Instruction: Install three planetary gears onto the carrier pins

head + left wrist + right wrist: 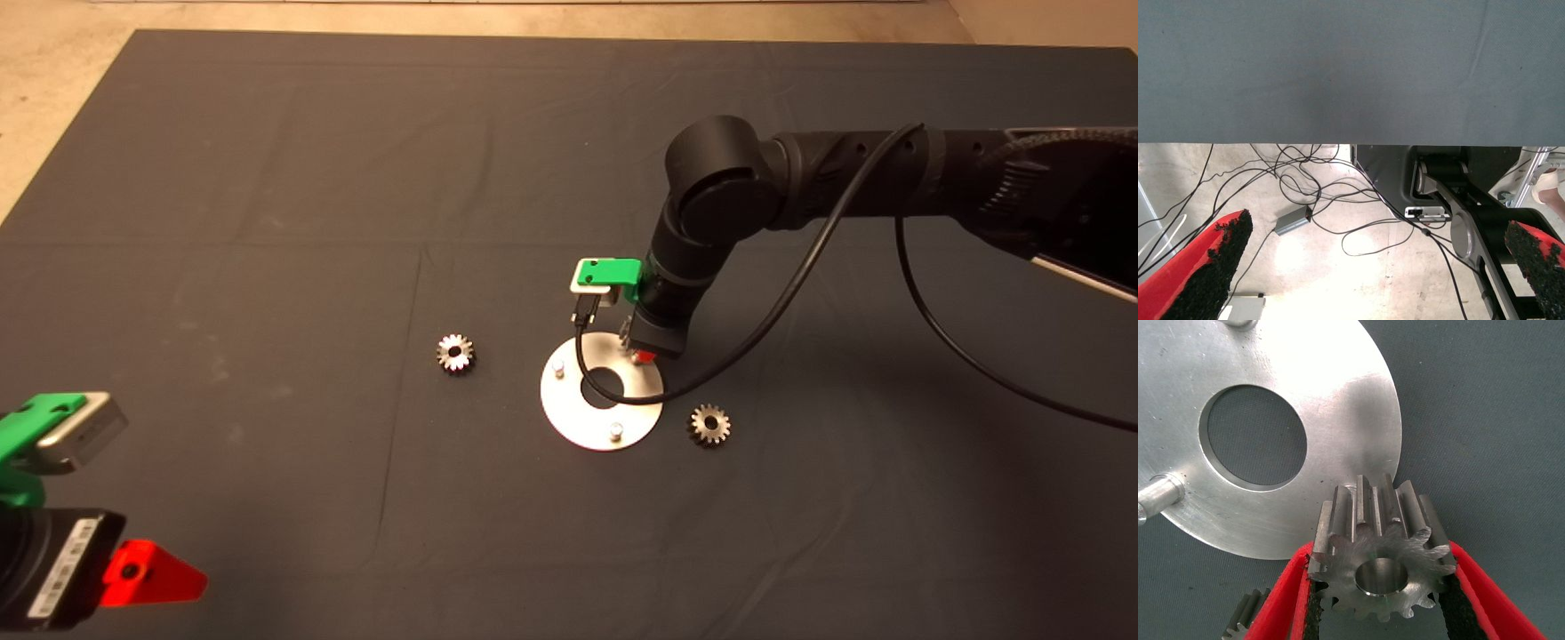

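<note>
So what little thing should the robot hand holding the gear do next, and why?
Probably ease the gear straight down onto the pin beneath it. The right hand grips it at the disc's edge, its bore looks empty, and the third pin seems hidden under it. Two pins stand bare, and two gears wait on the mat. The left hand is parked.

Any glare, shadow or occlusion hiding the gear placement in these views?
Head view: the right gripper and its cable cover the third pin on the disc, with no harsh glare. Right wrist view: the held gear fills the foreground, hiding that pin; soft sheen on the disc. Left wrist view: the floor is brightly lit beyond the mat.
</note>
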{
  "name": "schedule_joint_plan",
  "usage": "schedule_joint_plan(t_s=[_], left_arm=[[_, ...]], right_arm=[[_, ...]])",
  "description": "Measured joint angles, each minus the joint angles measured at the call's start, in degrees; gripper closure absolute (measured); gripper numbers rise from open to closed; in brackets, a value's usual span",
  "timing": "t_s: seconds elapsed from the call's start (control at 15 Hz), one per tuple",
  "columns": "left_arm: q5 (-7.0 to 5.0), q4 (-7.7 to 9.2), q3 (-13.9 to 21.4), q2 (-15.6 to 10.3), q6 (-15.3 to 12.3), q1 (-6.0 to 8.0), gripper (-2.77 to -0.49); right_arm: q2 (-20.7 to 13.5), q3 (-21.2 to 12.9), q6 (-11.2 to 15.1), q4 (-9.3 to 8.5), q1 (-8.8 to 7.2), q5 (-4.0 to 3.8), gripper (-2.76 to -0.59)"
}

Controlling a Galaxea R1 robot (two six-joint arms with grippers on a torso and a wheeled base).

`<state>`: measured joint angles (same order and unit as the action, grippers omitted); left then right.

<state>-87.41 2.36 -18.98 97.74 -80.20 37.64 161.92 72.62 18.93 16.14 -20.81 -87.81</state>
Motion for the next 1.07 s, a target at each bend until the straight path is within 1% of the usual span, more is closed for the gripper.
schedule_joint_plan(t_s=[0.07, 1.07], left_arm=[[0.0, 0.0, 0.0, 0.0, 0.0, 0.0, -2.75], [0.0, 0.0, 0.0, 0.0, 0.0, 0.0, -2.75]], right_arm=[[0.02, 0.0, 0.0, 0.0, -0.09, 0.11, -1.05], [0.16, -0.13, 0.0, 0.0, 0.04, 0.1, -1.05]])
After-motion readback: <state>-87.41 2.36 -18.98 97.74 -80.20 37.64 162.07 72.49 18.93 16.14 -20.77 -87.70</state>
